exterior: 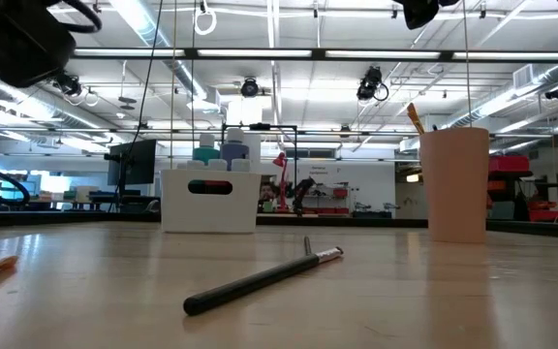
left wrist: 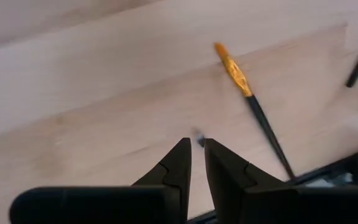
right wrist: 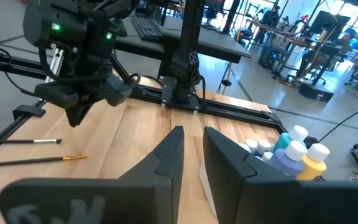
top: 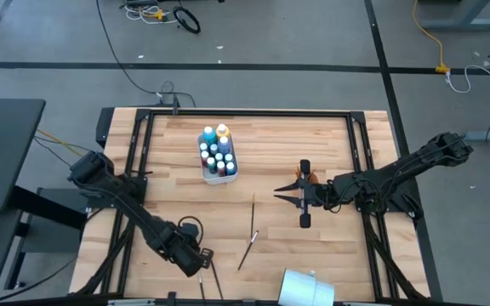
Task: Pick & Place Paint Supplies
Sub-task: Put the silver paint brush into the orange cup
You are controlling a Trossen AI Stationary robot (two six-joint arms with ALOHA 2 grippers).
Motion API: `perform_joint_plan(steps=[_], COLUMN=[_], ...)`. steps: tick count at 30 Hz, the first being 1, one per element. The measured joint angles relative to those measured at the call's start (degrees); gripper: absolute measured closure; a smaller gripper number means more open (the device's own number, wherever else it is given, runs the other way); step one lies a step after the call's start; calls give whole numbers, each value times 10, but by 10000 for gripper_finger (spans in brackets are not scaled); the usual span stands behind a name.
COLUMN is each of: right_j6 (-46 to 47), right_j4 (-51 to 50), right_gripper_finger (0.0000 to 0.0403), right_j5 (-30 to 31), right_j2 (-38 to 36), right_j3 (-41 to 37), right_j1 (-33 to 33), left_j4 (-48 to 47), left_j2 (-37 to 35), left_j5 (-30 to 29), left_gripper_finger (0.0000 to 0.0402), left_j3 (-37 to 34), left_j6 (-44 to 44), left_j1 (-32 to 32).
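The small paint bottles (top: 218,155) with white caps already stand packed together in a white rectangular plastic caddy (top: 204,172) at the far middle of the pale wooden worktop (top: 313,140). Going by that, the bottle part of the job looks finished.

The brushes are what remains. Two thin, long dark wooden brushes (top: 253,219) lie loose on the worktop near the middle, one pointing far-to-near and the other (top: 245,251) slanting just beside it to the near side. Two more dark brushes (top: 205,283) lie at the near edge by the left arm; the left wrist view shows one of them with an orange-bristled tip (left wrist: 232,68). A pale cylindrical cup (top: 307,289) stands at the near edge right of centre, and the low view shows one brush handle (exterior: 415,117) poking out of it, so I judge at least one brush is already stowed there and about four are still out.

The left tool (left wrist: 196,163) hovers low over bare wood at the near left, its fingers almost together with only a narrow slit between them, gripping nothing, the orange-tipped brush just beside it. The right tool (top: 281,195) hangs right of centre, pointing left toward the loose brushes, its fingers likewise nearly closed and empty.
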Motion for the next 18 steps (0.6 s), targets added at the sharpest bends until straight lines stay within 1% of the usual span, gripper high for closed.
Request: perform_joint_plan(steps=[4, 10, 14, 18], right_j6=[0, 0, -1, 0], right_j4=[-2, -5, -9, -14], right_gripper_finger=[337, 337, 343, 352], right_j5=[0, 0, 0, 0], right_j2=[0, 0, 0, 1], right_j3=[0, 0, 0, 0], right_j1=[0, 0, 0, 0], left_j4=[9, 7, 39, 81], left_j2=[0, 17, 44, 64], left_j5=[-16, -10, 9, 8], left_gripper_finger=[347, 347, 347, 347], left_j3=[0, 0, 0, 0], left_j6=[-28, -48, -50, -39], left_j1=[-6, -14, -14, -14])
